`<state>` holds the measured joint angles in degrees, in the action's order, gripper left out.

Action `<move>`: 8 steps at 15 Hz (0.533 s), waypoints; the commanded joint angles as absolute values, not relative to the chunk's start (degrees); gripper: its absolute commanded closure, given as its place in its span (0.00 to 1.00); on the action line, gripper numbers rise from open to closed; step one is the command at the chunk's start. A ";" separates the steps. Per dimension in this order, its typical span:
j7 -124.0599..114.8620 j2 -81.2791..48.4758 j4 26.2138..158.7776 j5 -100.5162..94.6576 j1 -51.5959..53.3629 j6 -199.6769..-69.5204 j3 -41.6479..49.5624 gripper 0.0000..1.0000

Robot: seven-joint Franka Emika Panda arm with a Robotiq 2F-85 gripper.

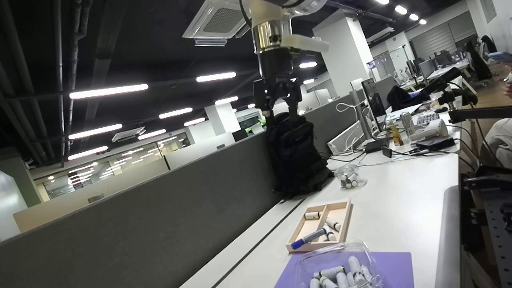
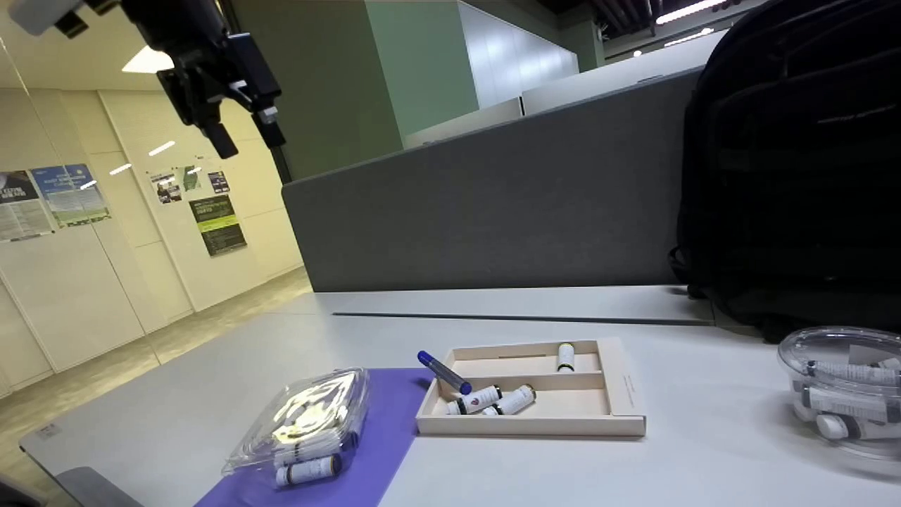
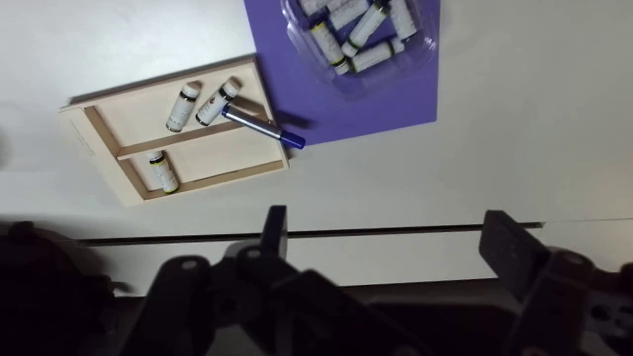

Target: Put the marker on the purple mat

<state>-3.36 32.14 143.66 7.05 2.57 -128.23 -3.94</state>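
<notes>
The marker has a grey barrel and blue ends; it shows in both exterior views [image 1: 309, 238] [image 2: 444, 372] and in the wrist view [image 3: 262, 126]. It lies tilted across the end wall of the tan wooden tray [image 1: 346, 220] [image 2: 531, 426] [image 3: 232, 176], one end over small white bottles, the other overhanging outside. The purple mat [image 1: 394, 268] [image 2: 391, 408] [image 3: 346, 121] lies flat against that end of the tray, partly covered by a clear container. My gripper [image 1: 281, 116] [image 2: 250, 144] [image 3: 388, 217] is open and empty, high above the desk, apart from the marker.
The clear container [image 2: 303, 415] on the mat holds several white bottles. A round clear tub [image 1: 346, 173] [image 2: 838, 345] of bottles stands beyond the tray. A black backpack [image 1: 298, 152] [image 2: 788, 176] leans on the grey partition [image 1: 160, 212] [image 2: 493, 218] along the desk's back.
</notes>
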 commanded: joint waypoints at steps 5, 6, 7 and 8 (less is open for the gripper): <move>11.18 9.84 136.94 5.82 3.42 -139.96 0.90 0.00; 15.44 7.21 135.54 7.42 4.00 -138.88 1.57 0.00; 19.83 4.80 134.24 9.68 4.46 -138.30 2.06 0.00; 24.39 2.34 132.71 11.98 4.60 -137.55 2.26 0.00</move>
<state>14.28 9.98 139.12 7.18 2.73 -140.60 0.31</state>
